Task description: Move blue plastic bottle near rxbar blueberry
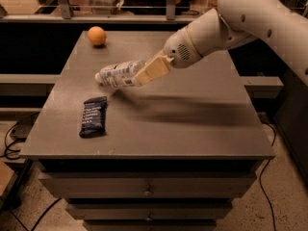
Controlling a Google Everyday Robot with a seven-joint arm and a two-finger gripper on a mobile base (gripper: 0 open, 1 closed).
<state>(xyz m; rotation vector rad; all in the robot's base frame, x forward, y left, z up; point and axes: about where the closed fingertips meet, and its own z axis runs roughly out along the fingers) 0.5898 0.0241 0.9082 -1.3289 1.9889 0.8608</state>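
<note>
The blue plastic bottle [117,74] is a clear bottle with a white cap and a white-and-blue label. It lies on its side, cap to the left, held just above the table. My gripper [144,74] reaches in from the upper right and is shut on the bottle's right end with its tan fingers [153,69]. The rxbar blueberry [93,116] is a dark navy bar lying flat near the table's front left, a short way below and to the left of the bottle.
An orange [96,35] sits at the table's back left corner. The grey table [192,124] has drawers under its front edge. My white arm [240,18] spans the upper right. Cables lie on the floor at the left.
</note>
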